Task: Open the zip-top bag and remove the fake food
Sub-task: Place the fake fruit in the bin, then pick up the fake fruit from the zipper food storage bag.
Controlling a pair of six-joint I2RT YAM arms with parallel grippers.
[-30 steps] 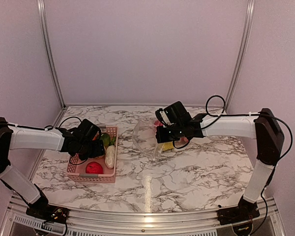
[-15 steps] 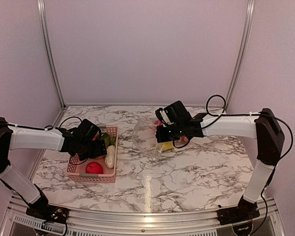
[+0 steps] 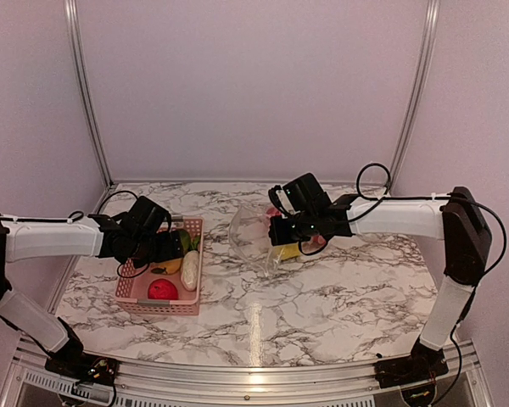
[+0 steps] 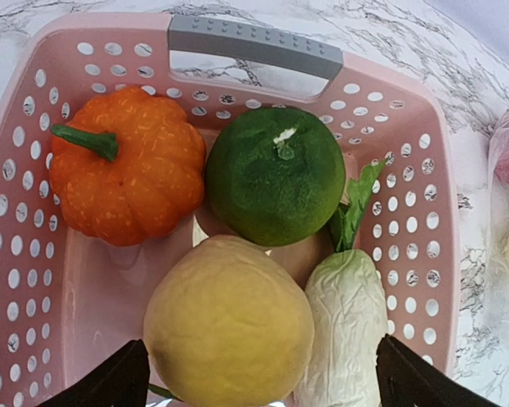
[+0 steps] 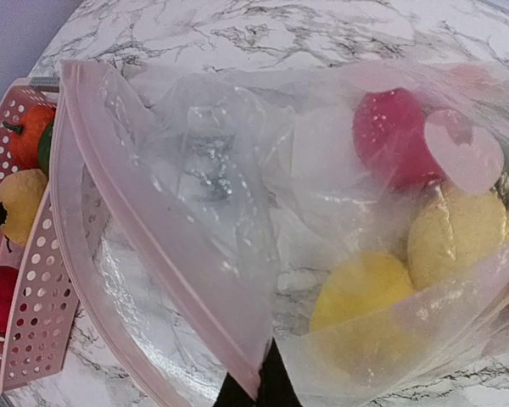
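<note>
Zip-top bag point(image 5: 195, 186): mouth faces pink basket point(image 4: 254, 40), long axis pointing at it.
Right gripper point(image 5: 256, 386): pinching zip edge.
Left gripper point(image 4: 254, 383): spread wide over basket.

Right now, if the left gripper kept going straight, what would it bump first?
Probably nothing; it's rising away from the yellow fruit in the pink basket.
</note>
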